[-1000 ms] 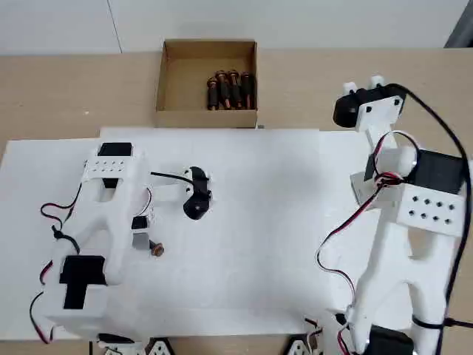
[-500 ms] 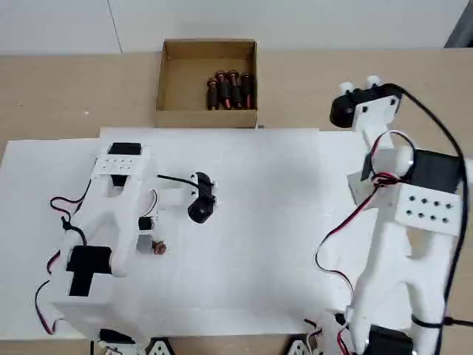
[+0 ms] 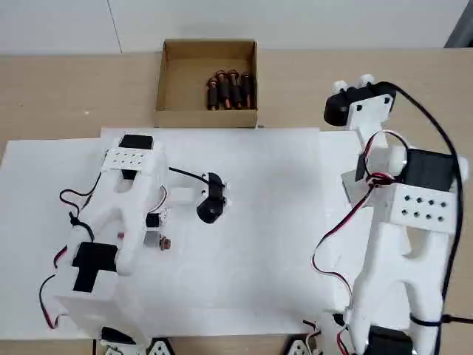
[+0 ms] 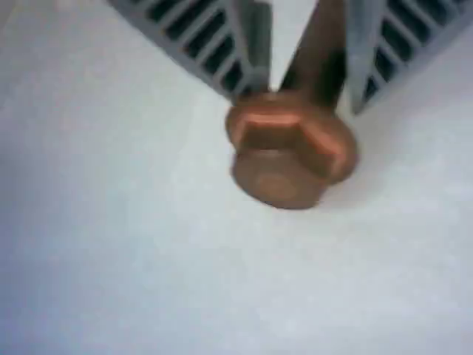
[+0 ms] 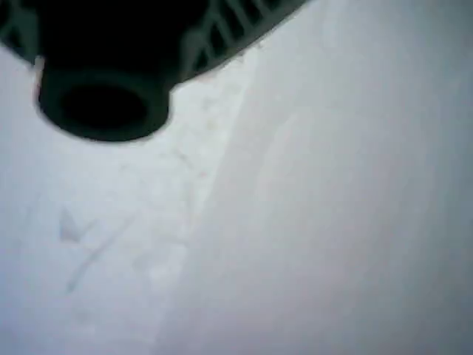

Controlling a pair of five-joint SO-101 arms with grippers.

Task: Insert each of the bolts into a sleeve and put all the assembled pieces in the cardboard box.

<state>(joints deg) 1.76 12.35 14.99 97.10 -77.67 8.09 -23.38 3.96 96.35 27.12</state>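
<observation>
Gripping the copper bolt [image 4: 290, 157] by its shaft, the left gripper [image 4: 307, 70] is closed on it, the hex head poking out beyond the ribbed fingers [image 4: 196, 43] just over the white sheet [image 3: 266, 244]; that hold seems meant for carrying it to a mate. The right gripper [image 5: 148, 33], well apart, clamps a black sleeve [image 5: 103, 103] with its bore facing outward, likely to receive the bolt. Four assembled pieces [image 3: 230, 89] lie side by side in the cardboard box [image 3: 181, 81], beyond the sheet's far edge.
</observation>
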